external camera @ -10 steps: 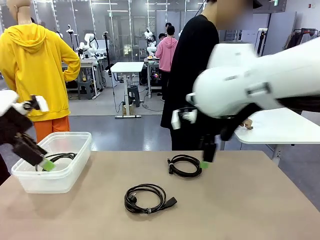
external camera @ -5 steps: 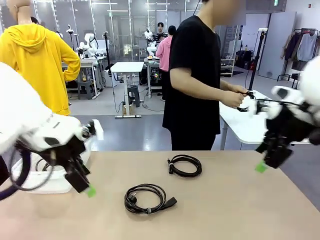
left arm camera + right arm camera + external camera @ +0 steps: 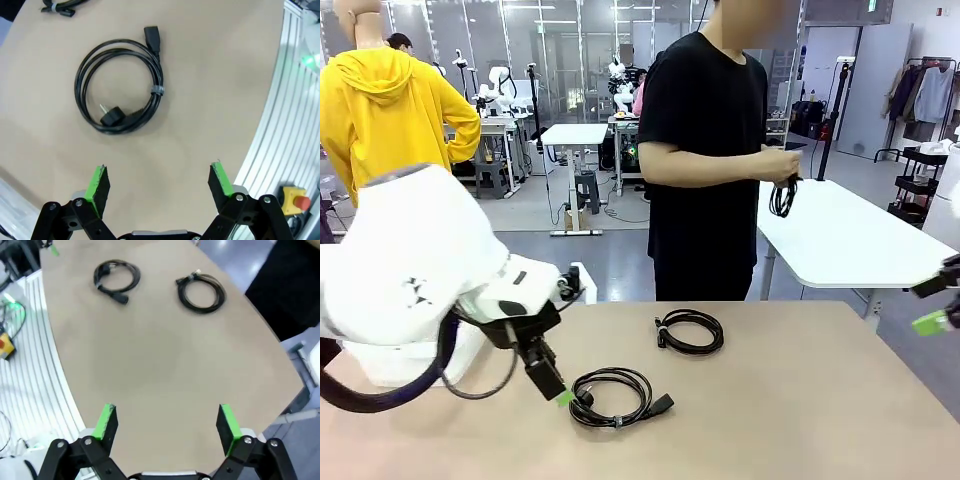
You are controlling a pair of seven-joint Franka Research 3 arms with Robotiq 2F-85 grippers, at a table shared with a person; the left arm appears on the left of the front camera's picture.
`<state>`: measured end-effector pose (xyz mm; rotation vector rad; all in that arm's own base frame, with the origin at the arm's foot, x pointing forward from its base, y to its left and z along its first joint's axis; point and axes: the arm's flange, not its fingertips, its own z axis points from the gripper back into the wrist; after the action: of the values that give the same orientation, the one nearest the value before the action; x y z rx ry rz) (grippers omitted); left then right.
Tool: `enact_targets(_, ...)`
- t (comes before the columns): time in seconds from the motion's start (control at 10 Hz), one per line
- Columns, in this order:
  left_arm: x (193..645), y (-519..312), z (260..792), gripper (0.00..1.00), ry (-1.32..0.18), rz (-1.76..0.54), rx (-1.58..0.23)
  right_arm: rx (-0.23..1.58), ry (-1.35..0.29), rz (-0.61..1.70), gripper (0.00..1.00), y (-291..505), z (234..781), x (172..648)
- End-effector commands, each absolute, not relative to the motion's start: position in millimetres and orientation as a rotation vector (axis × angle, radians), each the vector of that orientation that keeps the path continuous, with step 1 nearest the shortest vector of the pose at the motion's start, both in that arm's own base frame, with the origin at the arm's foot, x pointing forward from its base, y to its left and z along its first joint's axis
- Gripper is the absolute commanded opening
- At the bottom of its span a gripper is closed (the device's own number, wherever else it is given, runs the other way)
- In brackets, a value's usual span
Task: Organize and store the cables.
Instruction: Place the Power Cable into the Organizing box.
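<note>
Evidently the left fingers (image 3: 98,181) are spread wide and empty, hovering over the tabletop (image 3: 215,75). At their 11 o'clock lies the near cable (image 3: 120,85), a black round coil with a grey tie and a silver-pinned plug. The right fingers (image 3: 107,421), equally spread and empty, look along the tabletop at that coil and the second cable (image 3: 201,289) at 1 o'clock. The front view adds a person's hand (image 3: 775,165) holding a third coil (image 3: 782,197).

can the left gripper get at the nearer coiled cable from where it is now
Probably yes. The left gripper is open and hangs just short of the nearer cable, with bare table between them and nothing lying across the coil.
</note>
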<state>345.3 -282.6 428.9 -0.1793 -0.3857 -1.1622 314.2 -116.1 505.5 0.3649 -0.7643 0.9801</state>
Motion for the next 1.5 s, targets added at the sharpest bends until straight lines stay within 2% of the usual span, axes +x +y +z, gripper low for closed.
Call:
enact_targets(0.0,356,-299,419,1.0,-0.396,-1.158,-0.153,0.427,-0.888,0.92,1.0,-128,444,256)
enact_targets(0.2,360,-302,412,1.0,-0.398,-1.143,-0.154,0.446,-0.99,0.852,1.0,-142,417,231)
enact_targets(0.4,357,-297,412,1.0,-0.378,-1.167,-0.174,0.417,-0.998,0.9,1.0,-134,406,242)
enact_targets(0.5,357,-297,412,1.0,-0.378,-1.167,-0.174,0.435,-0.966,0.835,1.0,-207,475,275)
enact_targets(1.1,358,-297,409,1.0,-0.375,-1.163,-0.174,0.435,-0.966,0.835,1.0,-207,475,275)
enact_targets(1.2,367,-317,392,1.0,-0.319,-1.184,-0.14,0.435,-0.966,0.835,1.0,-207,475,275)
enact_targets(1.4,374,-347,377,1.0,-0.34,-1.223,-0.146,0.435,-0.966,0.835,1.0,-207,475,275)
